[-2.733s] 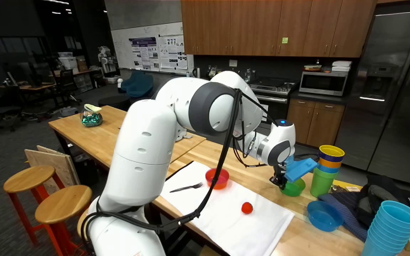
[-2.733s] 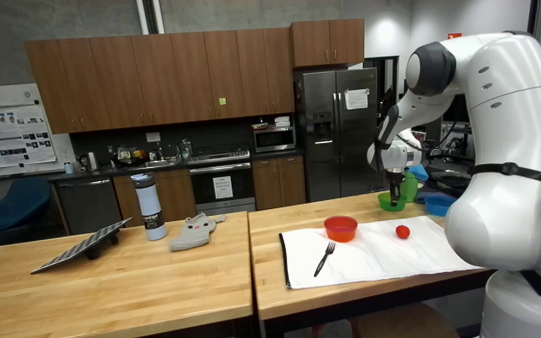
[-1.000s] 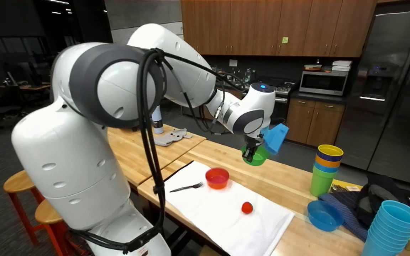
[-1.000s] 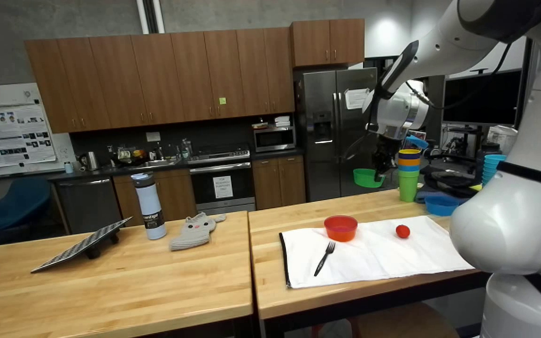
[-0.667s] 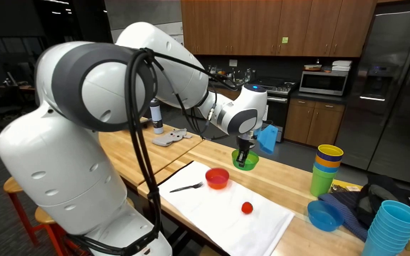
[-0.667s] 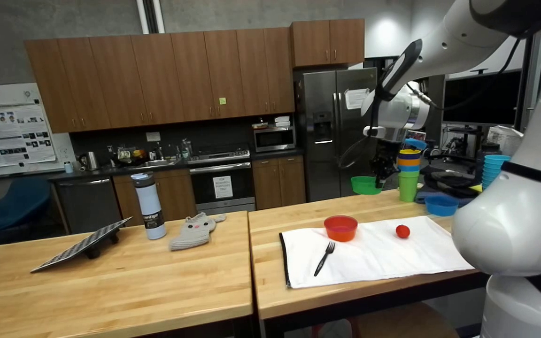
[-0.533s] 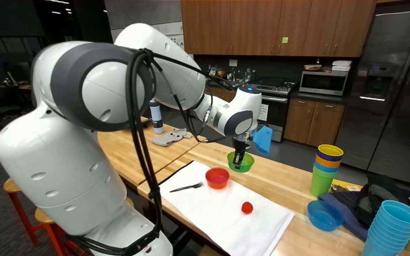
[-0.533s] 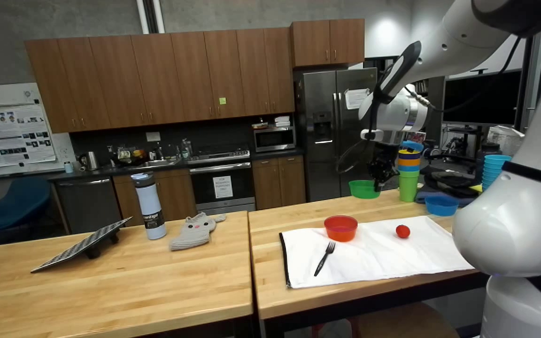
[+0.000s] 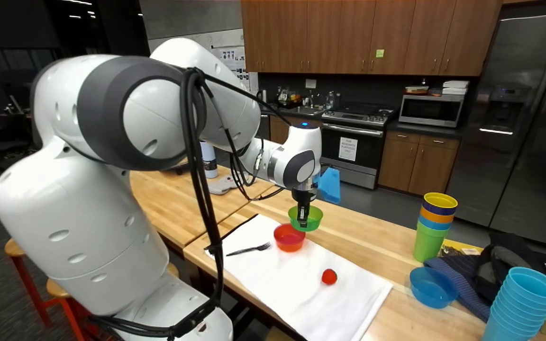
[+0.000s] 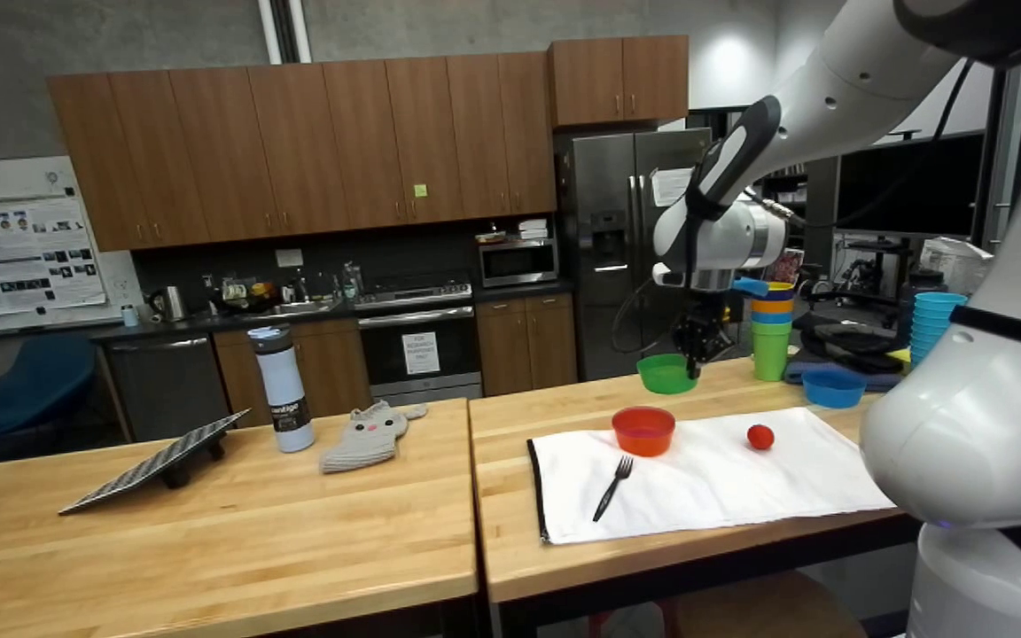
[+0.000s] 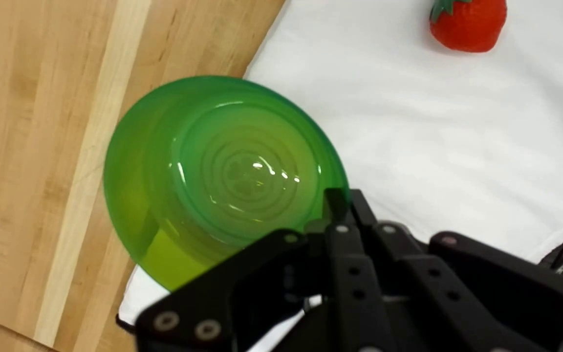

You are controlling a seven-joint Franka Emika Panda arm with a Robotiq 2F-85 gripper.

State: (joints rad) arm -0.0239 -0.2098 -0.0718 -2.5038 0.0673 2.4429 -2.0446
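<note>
My gripper (image 11: 349, 201) is shut on the rim of a green translucent bowl (image 11: 232, 166), one finger inside the wall and the other outside. The bowl is upright or nearly so, with nothing visible inside. In both exterior views the green bowl (image 9: 315, 219) (image 10: 663, 374) hangs above the wooden table, close to a red bowl (image 9: 289, 238) (image 10: 643, 431). That red bowl stands on a white cloth (image 9: 296, 289) and does not show in the wrist view. A small red fruit with green leaves (image 11: 469, 27) and a black fork (image 10: 614, 487) lie on the cloth too.
A blue bowl (image 9: 433, 287), a tall stack of coloured cups (image 9: 434, 229), light-blue cups (image 9: 522, 303) and a dark bag (image 9: 514, 258) stand along one end of the table. On the adjoining table are a bottle (image 10: 282, 390), a grey knitted piece (image 10: 369, 439) and a tilted panel (image 10: 156, 462).
The green bowl, earlier on the table beside the stacked cups, was raised and carried toward the red bowl. Over the last second it has come lower and nearer to it. The other objects stayed put.
</note>
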